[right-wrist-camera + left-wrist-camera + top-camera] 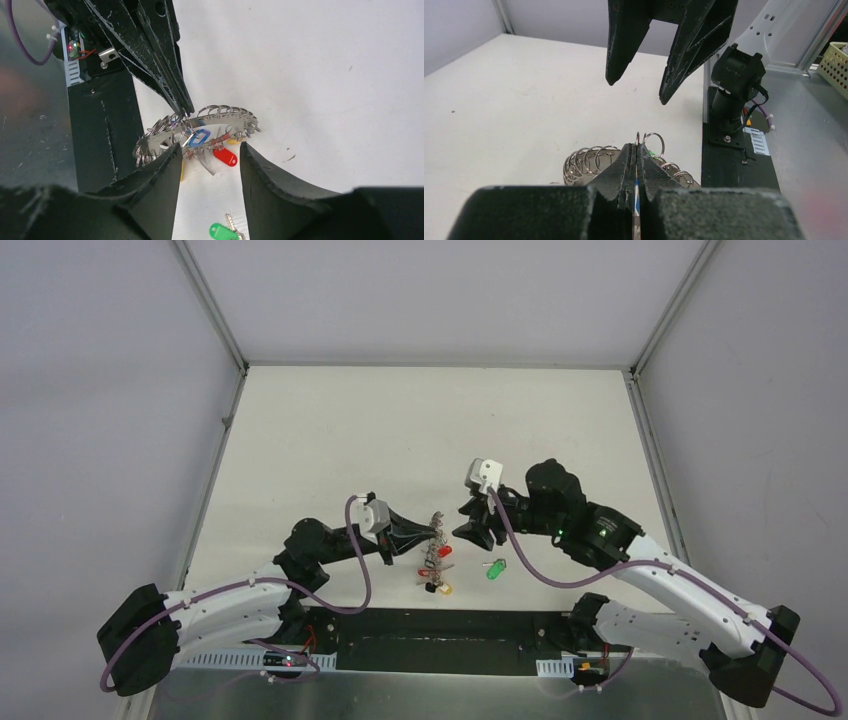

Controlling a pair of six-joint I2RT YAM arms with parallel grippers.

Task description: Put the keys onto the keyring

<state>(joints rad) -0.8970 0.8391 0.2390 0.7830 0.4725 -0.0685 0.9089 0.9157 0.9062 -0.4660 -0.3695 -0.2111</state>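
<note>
Nearest the arm bases, a yellow tag sits at the bottom of the cluster, its key too small to make out. The green key lies flat and loose on the desk, just right of the cluster and apart from the keyring. Its long axis is slanted, metal end toward the ring, tag end toward the right arm. The right wrist view cuts it off at the bottom edge.

A red tag hangs under the ring. The keyring is silvery and edged all round with small wire loops. From the top it shows nearly edge-on, long axis running near to far. Can't tell if its low edge touches the desk.

The blue key is at the ring, just under the left fingertips, tag roughly in line with the ring band. Its metal part is lost among the loops, so threaded or not, can't tell.

The left hand is clenched on the keyring's rim, with a thin strip pinched between the fingers. The right hand is released, fingers spread with nothing in them, just right of the ring and pointing at it. Tag faces are too small to read.
</note>
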